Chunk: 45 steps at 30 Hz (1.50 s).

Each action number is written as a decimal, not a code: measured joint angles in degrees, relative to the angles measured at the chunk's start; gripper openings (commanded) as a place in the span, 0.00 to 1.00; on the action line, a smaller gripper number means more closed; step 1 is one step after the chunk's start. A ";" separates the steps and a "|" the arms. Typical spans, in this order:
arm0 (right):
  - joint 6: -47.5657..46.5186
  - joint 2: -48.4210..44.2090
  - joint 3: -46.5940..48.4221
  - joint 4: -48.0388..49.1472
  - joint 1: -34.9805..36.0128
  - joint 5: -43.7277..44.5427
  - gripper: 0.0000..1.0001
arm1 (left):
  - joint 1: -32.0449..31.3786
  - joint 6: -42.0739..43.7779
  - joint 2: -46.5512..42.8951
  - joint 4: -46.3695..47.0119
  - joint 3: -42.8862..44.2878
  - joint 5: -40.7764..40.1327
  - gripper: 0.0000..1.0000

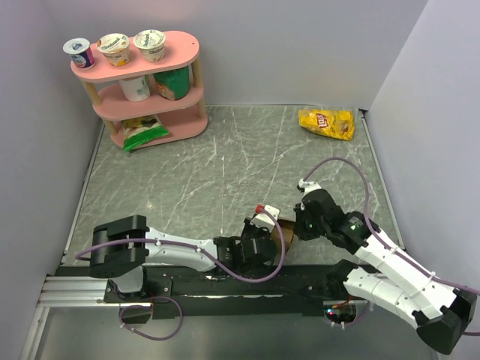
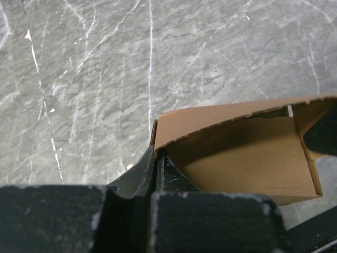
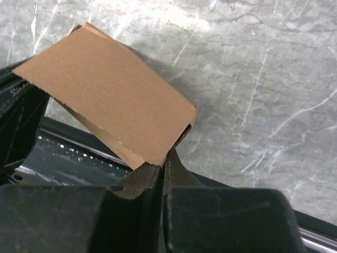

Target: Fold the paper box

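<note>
Over table edge (image 3: 247, 168), seemingly: paper box (image 3: 110, 100)

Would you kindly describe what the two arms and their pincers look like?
The left arm and right arm share white shells, black joints and looping purple cables. The left pincer and right pincer are matte black, flecked with white scuffs.

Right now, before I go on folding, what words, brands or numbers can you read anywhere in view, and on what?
"Lay's": red logo on the yellow chip bag, small, only just legible.
Cups on the pink shelf: printed labels, too small to read.
Green bag on the bottom tier: print blurred, unreadable.
Box: plain cardboard, no print in either wrist view.
</note>
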 measured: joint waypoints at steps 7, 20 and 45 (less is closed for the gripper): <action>6.99 -3.30 -3.39 2.82 8.28 8.63 0.00 | 1.03 -0.52 -0.24 -0.48 0.00 0.66 0.01; 14.45 -3.04 -4.59 4.26 17.62 15.43 0.46 | 1.84 -1.79 -0.37 -0.42 -0.42 0.74 0.01; 21.42 -17.44 1.84 -13.11 18.45 14.56 0.78 | 1.88 -1.09 -0.70 6.23 -3.54 0.85 0.01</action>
